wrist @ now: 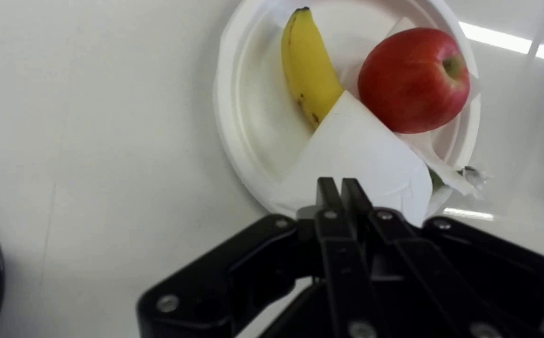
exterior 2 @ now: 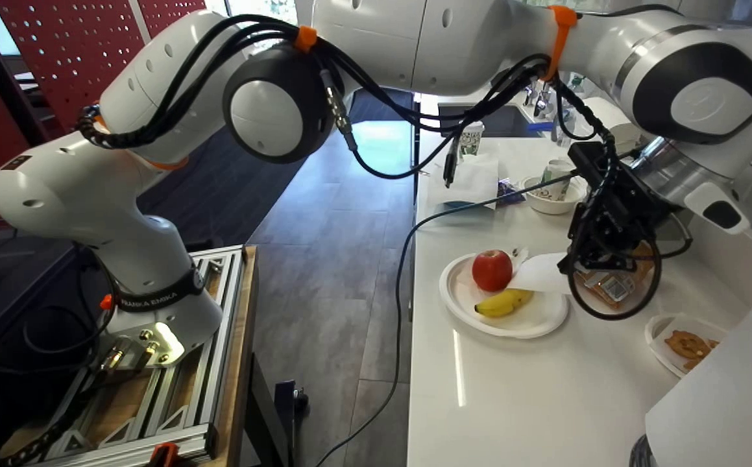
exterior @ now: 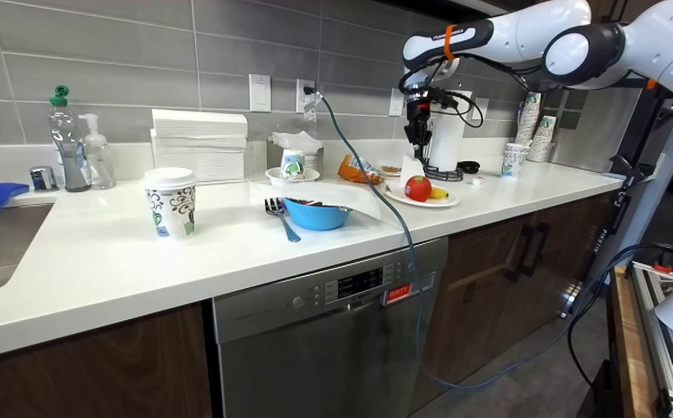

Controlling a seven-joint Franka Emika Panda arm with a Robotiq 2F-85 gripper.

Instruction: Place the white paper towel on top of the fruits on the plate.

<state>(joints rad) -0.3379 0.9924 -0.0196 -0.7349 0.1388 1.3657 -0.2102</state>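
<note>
I have the gripper (wrist: 340,184) opening over the white paper towel (wrist: 368,155) on the plate (wrist: 264,117), one towel corner reaching between the banana (wrist: 310,65) and the apple (wrist: 410,80).

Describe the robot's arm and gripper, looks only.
The Franka Emika Panda arm is glossy white and smoothly rounded, with black joints capped by pale discs and a black base band lettered FRANKA EMIKA. Black cables run along it, with orange straps. The Robotiq gripper is black, with angular linkages, silvery screw heads and two slim, straight fingers.
</note>
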